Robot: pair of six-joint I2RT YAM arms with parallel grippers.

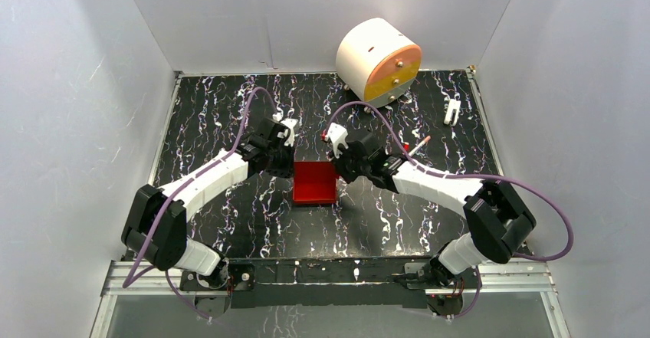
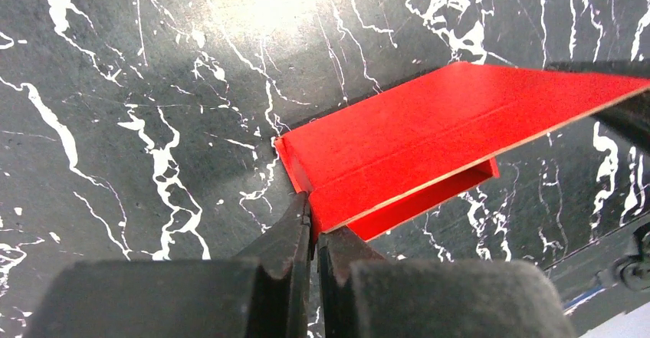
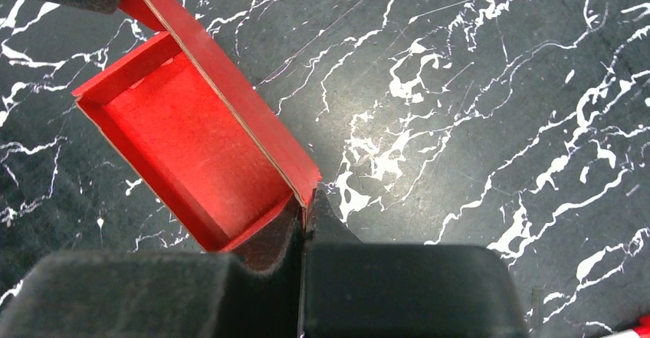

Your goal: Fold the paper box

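- The left claw (image 2: 313, 217) is closed on the left end of the box's lid panel, which is pinched at its corner between thin dark fingers.
- The paper box (image 1: 315, 182) lies about the middle of the worktop (image 1: 230, 108), a little toward the near edge, between the two claws. Its tray is formed, with low upright walls, and the lid panel is tilted above it, not yet down.
- The step in hand is judged to be closing the lid. This is best done with both ends swung together about the scored crease, so that the thin card is not twisted or buckled. The pinch is best confined to the very edge, so that the fingers can be slipped out once the lid meets the walls.
- The card is bright red and matt, with a pale core shown at the cut edges and a straight crease along the panel. The worktop is flat and black, veined in white like marble.
- The right claw (image 3: 303, 209) is closed on the lid's right end, at the corner beside the tray wall.
- At the far edge, right of the middle, a white drum (image 1: 378, 60) with an orange face is seen well apart from the box.
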